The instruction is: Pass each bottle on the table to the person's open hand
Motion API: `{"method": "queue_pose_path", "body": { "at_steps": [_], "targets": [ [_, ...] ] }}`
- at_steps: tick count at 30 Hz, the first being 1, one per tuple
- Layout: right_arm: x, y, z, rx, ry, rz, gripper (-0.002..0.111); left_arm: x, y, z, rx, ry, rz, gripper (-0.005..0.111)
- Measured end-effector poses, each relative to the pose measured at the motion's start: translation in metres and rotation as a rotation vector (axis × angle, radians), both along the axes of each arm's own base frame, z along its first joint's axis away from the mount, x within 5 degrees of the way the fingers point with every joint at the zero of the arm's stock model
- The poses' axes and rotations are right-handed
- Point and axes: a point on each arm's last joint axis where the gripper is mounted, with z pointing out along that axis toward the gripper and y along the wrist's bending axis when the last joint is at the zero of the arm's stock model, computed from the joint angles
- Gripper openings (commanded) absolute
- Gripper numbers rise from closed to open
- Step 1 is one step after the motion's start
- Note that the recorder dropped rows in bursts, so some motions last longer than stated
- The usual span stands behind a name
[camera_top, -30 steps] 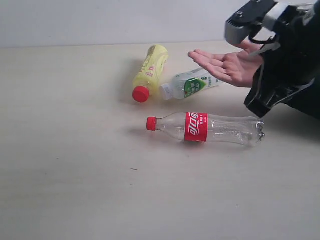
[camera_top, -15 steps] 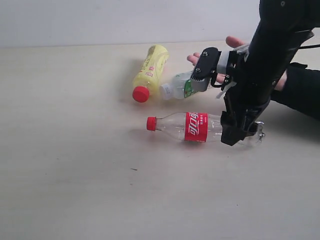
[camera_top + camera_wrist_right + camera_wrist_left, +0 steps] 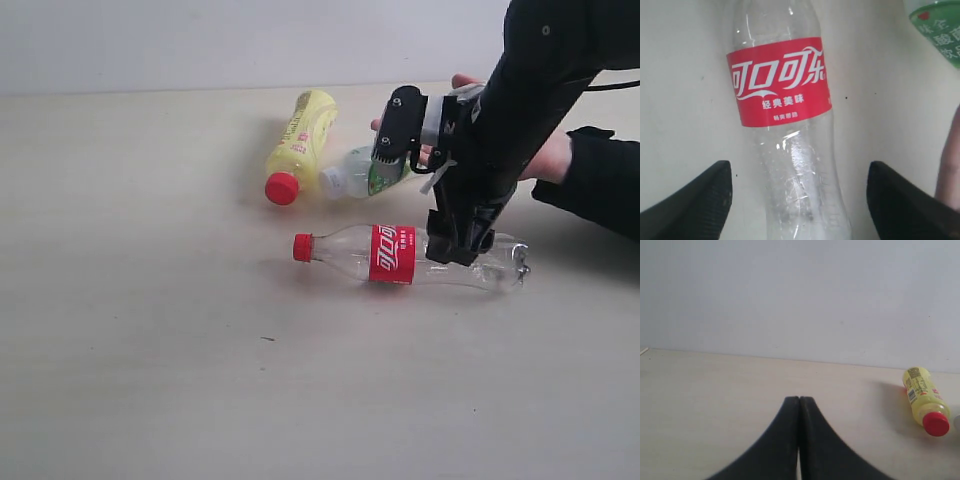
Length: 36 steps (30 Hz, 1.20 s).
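**A:** Why is your right gripper spread so wide?

**B:** Its fingers stand apart on either side of the red-label bottle, and table shows in both gaps, so nothing is clamped yet. The bottle lies flat on the table, cap pointing away from the person's hand. That hand waits open just behind your arm, so I'd guess the lift will be short.

**A:** And your left gripper?

**B:** Its fingers are pressed together on nothing, parked well off, looking toward the yellow bottle.

**A:** How will the bottle handle?

**B:** It's thin, clear, glossy plastic, round and waisted. It looks empty, so it will likely dent or roll on that smooth, pale, faintly grained top. You're lined up on the bare body below the label. The green-label bottle lies close by.
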Motion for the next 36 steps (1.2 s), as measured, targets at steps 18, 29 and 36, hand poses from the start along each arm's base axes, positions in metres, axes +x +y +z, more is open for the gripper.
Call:
{"method": "queue_pose_path", "body": {
  "at_steps": [18,29,36],
  "targets": [
    [0.011,0.004,-0.027,-0.006,-0.009,0.005,0.079,0.0,0.0,0.0,0.0,0.0,0.0,0.0],
    [0.013,0.005,-0.05,-0.029,0.048,0.0,0.079,0.0,0.0,0.0,0.0,0.0,0.0,0.0],
    [0.013,0.006,-0.055,-0.031,0.064,-0.017,0.078,0.0,0.0,0.0,0.0,0.0,0.0,0.0]
  ]
}}
